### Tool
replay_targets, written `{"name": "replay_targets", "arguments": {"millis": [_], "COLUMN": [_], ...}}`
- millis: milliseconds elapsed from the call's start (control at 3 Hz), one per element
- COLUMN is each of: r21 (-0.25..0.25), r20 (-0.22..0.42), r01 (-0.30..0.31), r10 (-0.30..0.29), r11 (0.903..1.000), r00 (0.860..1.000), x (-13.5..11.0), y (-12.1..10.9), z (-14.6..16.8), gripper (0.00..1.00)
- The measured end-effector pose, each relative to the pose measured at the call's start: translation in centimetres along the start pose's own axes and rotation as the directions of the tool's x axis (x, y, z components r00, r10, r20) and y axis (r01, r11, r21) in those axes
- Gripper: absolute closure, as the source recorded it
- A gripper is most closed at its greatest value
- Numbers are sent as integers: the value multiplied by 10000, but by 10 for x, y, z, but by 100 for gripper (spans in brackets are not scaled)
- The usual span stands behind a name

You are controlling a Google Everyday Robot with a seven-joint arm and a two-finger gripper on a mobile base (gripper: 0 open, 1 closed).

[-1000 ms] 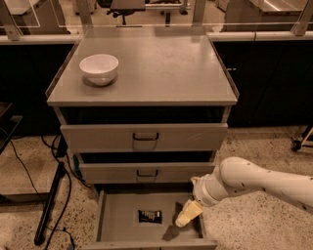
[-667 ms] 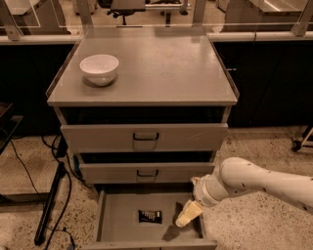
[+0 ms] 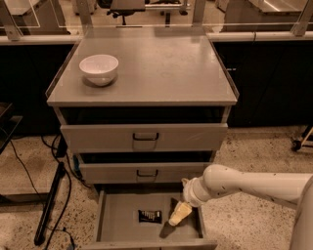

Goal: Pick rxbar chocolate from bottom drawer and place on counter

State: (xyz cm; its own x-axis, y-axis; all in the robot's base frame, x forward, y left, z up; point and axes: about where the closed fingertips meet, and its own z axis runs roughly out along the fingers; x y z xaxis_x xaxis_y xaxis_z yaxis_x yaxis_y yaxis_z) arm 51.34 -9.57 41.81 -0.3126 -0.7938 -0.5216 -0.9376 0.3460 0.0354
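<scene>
Surface: the counter (image 3: 161, 73) is the flat grey metal top of the drawer cabinet (image 3: 226, 116), roughly square, matte, with slightly raised side edges.
Room: speckled terrazzo floor (image 3: 254, 146) spreads around the cabinet. Dark panels stand behind it under a pale rail (image 3: 264, 35), and an office chair (image 3: 128, 6) shows beyond the rail.
Left of cabinet: black cables (image 3: 24, 168) trail over the floor, and a black bar (image 3: 50, 204) slants down beside the cabinet's lower corner.
Bowl: a white bowl (image 3: 99, 69), round and smooth, sits upright on the cabinet's top near its left edge.
Upper drawers: the top drawer (image 3: 98, 139) and the middle drawer (image 3: 107, 173) are grey metal fronts with dark bar handles, both slightly out from the cabinet.
Bottom drawer: the bottom drawer (image 3: 117, 224) is pulled well out at the cabinet's foot, a wide shallow grey tray.
Task item: the rxbar chocolate (image 3: 149, 216), a small flat black rectangular wrapper, lies flat on the tray floor near the middle of the cabinet's lowest drawer.
Writing: pale lettering marks the wrapper, too small to read.
Arm: a smooth white rounded arm (image 3: 244, 184) reaches in from the cabinet's right.
Gripper: the cream gripper (image 3: 179, 215) points down into that lowest drawer, just right of the bar. Whether it is open or closed cannot be told, and it has hold of nothing.
</scene>
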Motion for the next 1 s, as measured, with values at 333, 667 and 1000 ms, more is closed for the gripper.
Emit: {"name": "replay_targets", "arguments": {"millis": [333,667,1000], "r21": [-35,69,109], "r20": [27,-28,6], "r01": [62,114,127], "r10": [-62,-113,-127], "r11": [10000,9999,9999], "r00": [10000,9999,9999], "x": [-1,9,7], "y": [4,17,16], "z": [2,79,80], "gripper": [0,0,0]}}
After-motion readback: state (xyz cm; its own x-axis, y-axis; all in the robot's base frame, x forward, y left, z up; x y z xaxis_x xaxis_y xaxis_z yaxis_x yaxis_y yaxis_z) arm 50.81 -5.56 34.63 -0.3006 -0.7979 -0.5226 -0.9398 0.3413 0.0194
